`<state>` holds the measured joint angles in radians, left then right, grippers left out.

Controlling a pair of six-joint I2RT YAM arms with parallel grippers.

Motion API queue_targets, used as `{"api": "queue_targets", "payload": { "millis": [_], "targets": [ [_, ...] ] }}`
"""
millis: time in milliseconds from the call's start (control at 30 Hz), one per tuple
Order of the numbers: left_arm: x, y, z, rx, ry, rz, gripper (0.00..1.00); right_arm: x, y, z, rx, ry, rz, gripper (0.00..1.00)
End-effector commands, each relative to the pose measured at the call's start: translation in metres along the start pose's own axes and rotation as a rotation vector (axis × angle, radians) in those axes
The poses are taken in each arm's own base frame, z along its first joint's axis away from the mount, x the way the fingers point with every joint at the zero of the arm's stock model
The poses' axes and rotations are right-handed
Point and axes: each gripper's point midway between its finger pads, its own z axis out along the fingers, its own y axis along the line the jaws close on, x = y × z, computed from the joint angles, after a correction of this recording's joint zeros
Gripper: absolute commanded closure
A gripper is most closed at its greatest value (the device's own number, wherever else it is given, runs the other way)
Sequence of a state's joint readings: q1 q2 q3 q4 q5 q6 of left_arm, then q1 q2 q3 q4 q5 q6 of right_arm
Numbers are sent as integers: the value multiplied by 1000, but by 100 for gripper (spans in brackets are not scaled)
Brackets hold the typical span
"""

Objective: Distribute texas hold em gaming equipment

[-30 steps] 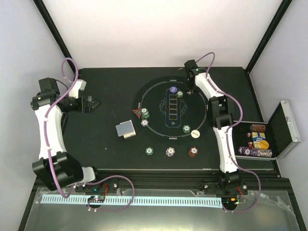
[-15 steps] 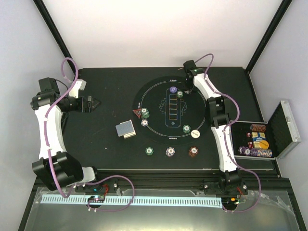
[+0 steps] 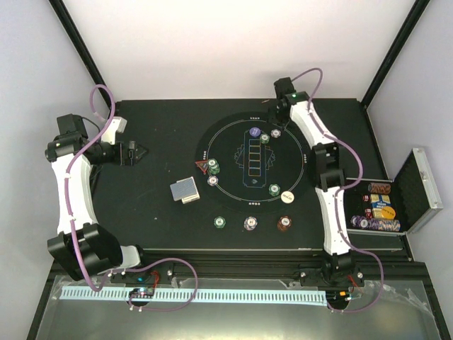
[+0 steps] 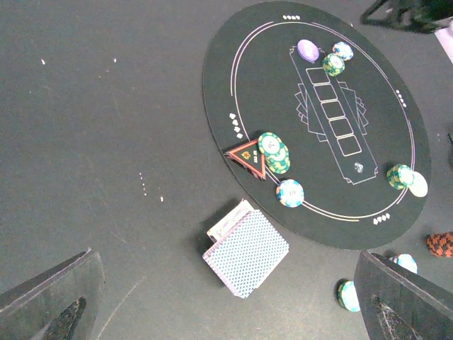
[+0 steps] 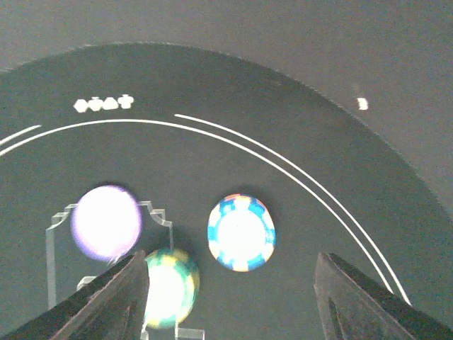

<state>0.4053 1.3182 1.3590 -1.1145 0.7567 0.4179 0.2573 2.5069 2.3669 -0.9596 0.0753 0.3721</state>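
Observation:
A round black poker mat (image 3: 233, 152) holds the equipment. At its far side lie a purple button (image 3: 253, 132), a green chip (image 3: 264, 138) and a blue-white chip (image 3: 276, 131). My right gripper (image 3: 279, 122) hovers just over that blue-white chip (image 5: 241, 232), open and empty (image 5: 237, 315). A red triangle marker (image 3: 202, 168), a green chip stack (image 3: 212, 168), another chip (image 3: 212, 180), a green chip (image 3: 274, 189) and a white button (image 3: 287, 196) also lie on the mat. The grey-blue card deck (image 3: 185, 190) lies left of it (image 4: 246, 252). My left gripper (image 3: 140, 151) is open and empty, far left (image 4: 226, 322).
Three chips (image 3: 220, 222), (image 3: 250, 223), (image 3: 284, 222) lie on the table in front of the mat. The open silver case (image 3: 423, 188) with more chips stands at the right edge. The booth's walls close in behind the table.
My right gripper has drawn back toward the far edge, and the blue-white chip now lies uncovered on the mat beside the green chip. The left arm has not moved.

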Motion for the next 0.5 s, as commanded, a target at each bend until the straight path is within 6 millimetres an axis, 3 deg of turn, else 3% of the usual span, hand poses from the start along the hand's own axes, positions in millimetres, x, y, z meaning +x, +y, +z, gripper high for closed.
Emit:
{"api": "queue_targets", "payload": {
  "millis": [0, 133, 300, 467],
  "targets": [
    [-6, -7, -10, 0, -19, 24, 1, -10, 8, -99, -47, -97, -16, 33],
    [-4, -10, -13, -3, -20, 27, 1, 44, 32, -139, -69, -125, -108, 31],
    [-1, -15, -18, -20, -31, 43, 1, 159, 79, -169, -142, -73, -253, 25],
    [2, -18, -19, -17, -32, 44, 1, 266, 98, -175, -208, 36, -334, 21]
  ]
}}
